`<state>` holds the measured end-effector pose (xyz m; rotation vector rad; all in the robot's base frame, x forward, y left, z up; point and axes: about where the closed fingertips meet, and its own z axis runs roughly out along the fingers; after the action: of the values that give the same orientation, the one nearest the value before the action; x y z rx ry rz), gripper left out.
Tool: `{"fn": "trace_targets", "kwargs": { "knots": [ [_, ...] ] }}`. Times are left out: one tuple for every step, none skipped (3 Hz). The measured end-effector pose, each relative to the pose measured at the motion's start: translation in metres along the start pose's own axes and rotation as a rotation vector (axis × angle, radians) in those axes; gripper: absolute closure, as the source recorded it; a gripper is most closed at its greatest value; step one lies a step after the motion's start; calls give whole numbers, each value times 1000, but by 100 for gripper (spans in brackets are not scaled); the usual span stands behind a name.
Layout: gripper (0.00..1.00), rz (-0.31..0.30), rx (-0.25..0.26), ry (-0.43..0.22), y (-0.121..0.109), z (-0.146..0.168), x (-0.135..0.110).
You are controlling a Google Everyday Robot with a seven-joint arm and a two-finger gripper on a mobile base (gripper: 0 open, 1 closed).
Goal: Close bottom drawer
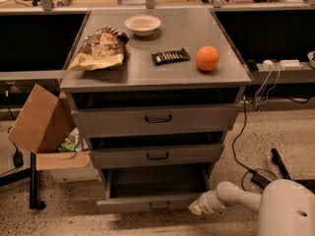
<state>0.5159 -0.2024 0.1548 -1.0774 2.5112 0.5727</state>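
Observation:
The bottom drawer [147,202] of the grey metal cabinet [157,77] stands pulled out, its inside empty, with a small dark bar handle at the middle of its short front panel. My gripper [196,209] is at the end of the white arm coming in from the lower right. It sits at the right end of the drawer's front panel, low near the floor. The middle drawer [157,156] and top drawer [158,118] above it are slightly ajar.
On the cabinet top lie a chip bag [101,48], a white bowl [142,24], a dark snack bar [170,56] and an orange [207,58]. A cardboard box [42,119] stands to the left. Cables [248,146] run on the floor at the right.

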Motion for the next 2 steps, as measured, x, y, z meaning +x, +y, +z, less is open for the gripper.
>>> {"fn": "trace_targets", "kwargs": {
  "knots": [
    [100, -3, 6, -12, -8, 0, -7],
    [100, -4, 9, -19, -12, 0, -11]
  ]
}}
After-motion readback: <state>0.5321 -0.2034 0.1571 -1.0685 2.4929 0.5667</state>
